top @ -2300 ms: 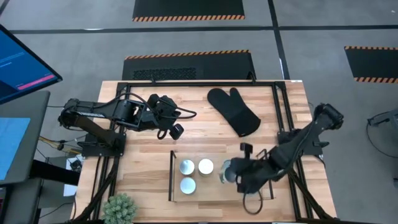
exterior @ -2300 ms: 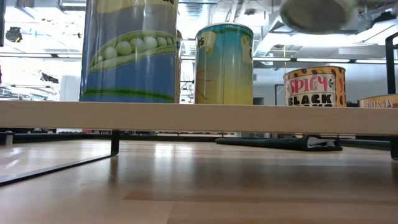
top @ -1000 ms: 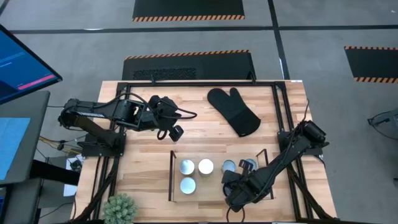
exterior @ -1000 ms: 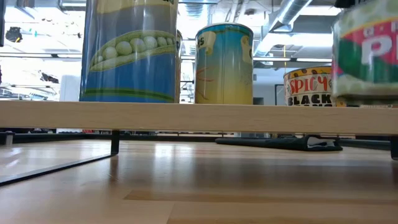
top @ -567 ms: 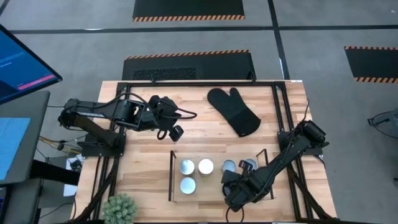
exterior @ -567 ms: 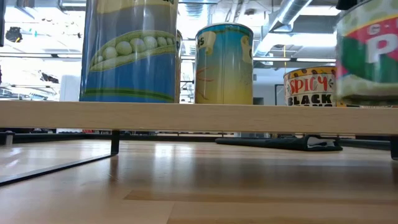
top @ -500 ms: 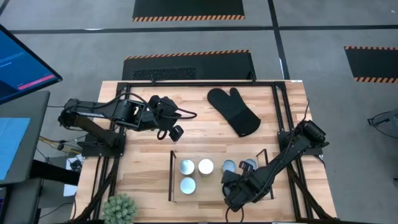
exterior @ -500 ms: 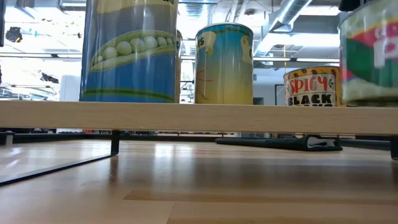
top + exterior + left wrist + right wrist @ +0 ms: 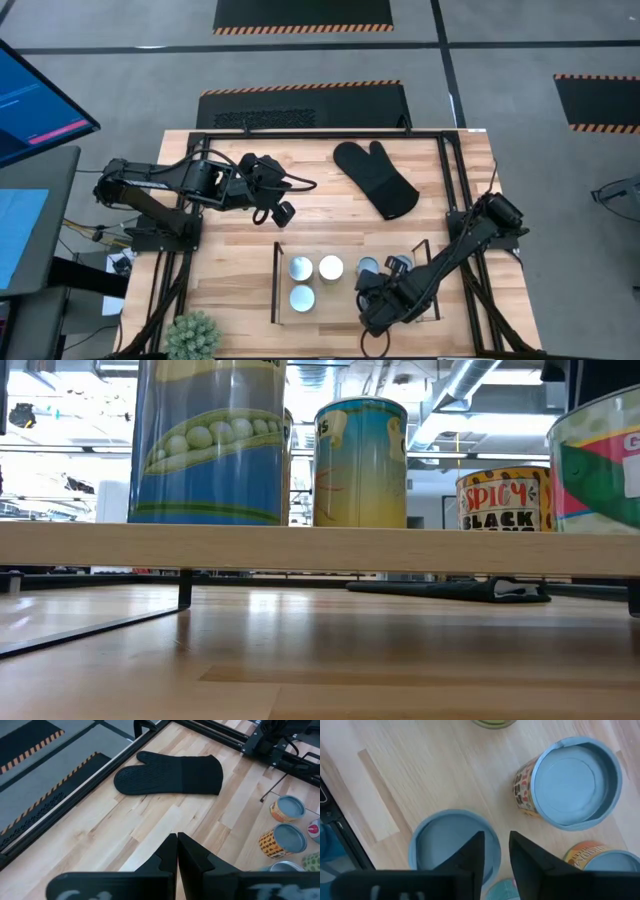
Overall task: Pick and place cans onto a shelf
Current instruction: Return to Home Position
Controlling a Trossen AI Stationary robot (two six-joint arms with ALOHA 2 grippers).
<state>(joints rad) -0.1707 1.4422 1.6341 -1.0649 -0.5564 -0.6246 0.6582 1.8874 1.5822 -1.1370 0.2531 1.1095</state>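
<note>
Right gripper (image 9: 496,837) directly over a shelved can (image 9: 437,842); the clear way out is upward

It hangs above the right half of the shelf (image 9: 300,547), fingers drawn to a narrow gap and holding nothing; the can stands upright just beneath them, axis vertical, with 2 neighbouring tins (image 9: 570,780) close beside. Judgement: rise straight before swinging away. Left gripper (image 9: 177,840) waits well apart at the table's left, fingers together

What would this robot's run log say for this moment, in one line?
right end effector: open, empty, above cans on shelf | left end effector: shut, waiting left of oven mitt
</note>
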